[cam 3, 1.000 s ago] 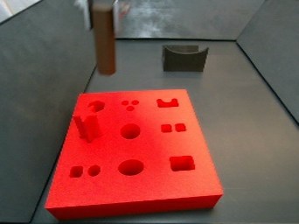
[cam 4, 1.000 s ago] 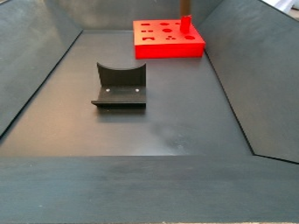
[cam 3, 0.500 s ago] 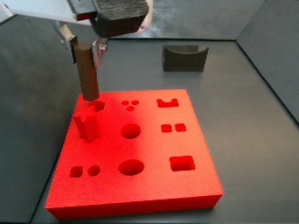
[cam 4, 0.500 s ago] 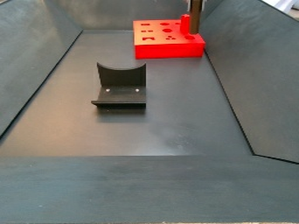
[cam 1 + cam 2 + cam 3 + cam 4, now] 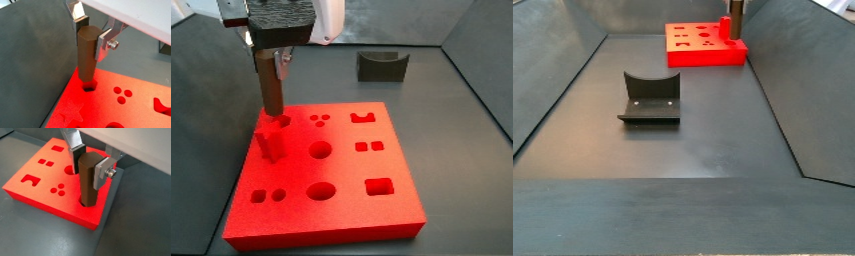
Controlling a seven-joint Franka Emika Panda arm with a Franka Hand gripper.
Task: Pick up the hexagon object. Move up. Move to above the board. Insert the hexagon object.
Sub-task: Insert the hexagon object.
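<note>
Standing upright, the hexagon object has its lower tip just above a corner hole of the board. I see my tool reaching straight down, pinching its top.

one slim brown wooden hexagon object | one thick bright red rectangular board | one short red upright block | one dark grey fixture | one two-finger gripper, over board's corner hole
</note>
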